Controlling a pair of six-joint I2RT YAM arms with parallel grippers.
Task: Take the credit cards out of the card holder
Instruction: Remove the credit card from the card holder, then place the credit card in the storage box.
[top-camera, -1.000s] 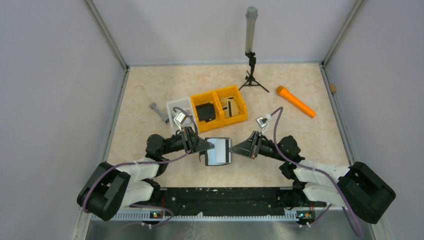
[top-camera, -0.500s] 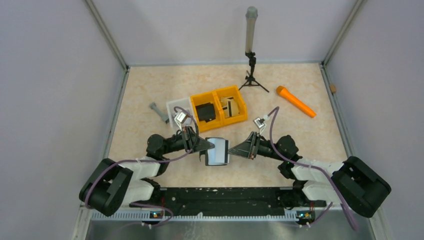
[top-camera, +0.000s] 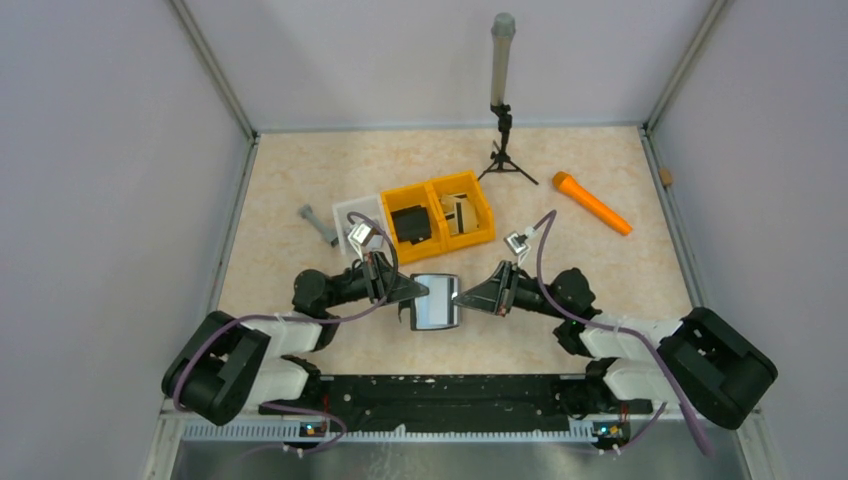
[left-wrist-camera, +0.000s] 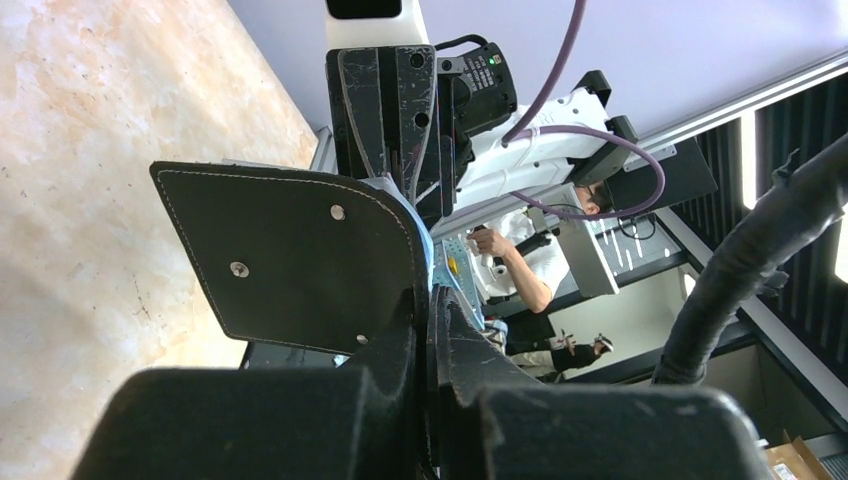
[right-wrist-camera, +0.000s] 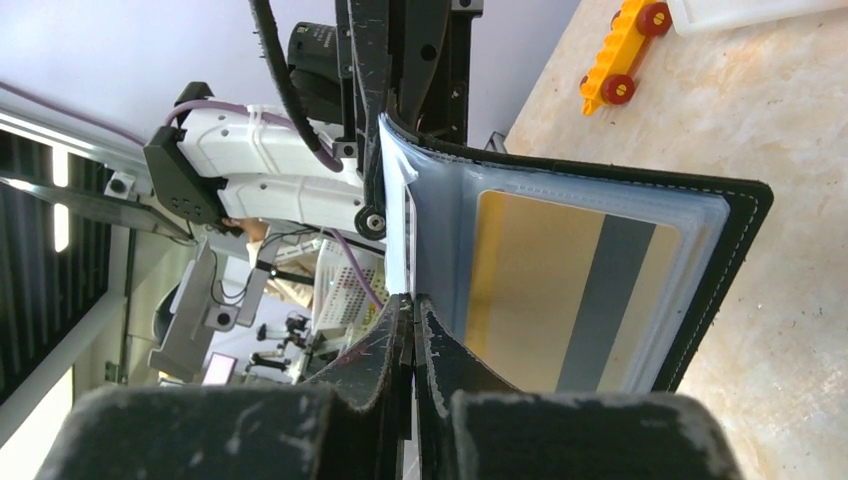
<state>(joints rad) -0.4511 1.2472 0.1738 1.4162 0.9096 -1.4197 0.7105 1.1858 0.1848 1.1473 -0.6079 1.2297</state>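
The black card holder (top-camera: 436, 302) hangs open between my two grippers, well above the table in front of the bins. My left gripper (top-camera: 418, 292) is shut on its left edge; the left wrist view shows the black outer flap (left-wrist-camera: 300, 250) pinched at my fingertips (left-wrist-camera: 430, 305). My right gripper (top-camera: 458, 297) is shut on a thin pale card edge (right-wrist-camera: 398, 240) that stands out of the holder's grey-blue lining (right-wrist-camera: 445, 200). A gold card with a grey stripe (right-wrist-camera: 570, 290) sits in a clear slot of the open flap.
Two orange bins (top-camera: 478, 232) stand behind the holder; one holds a black blocky item (top-camera: 410, 222), the other holds cards (top-camera: 460, 212). A white bin (top-camera: 350, 210), a grey part (top-camera: 318, 224), an orange tube (top-camera: 592, 202), a tripod post (top-camera: 500, 100) and a yellow toy (right-wrist-camera: 622, 50) lie around.
My right gripper has shifted slightly left toward the holder, and the holder looks a little narrower from above. My left gripper has stayed in place.
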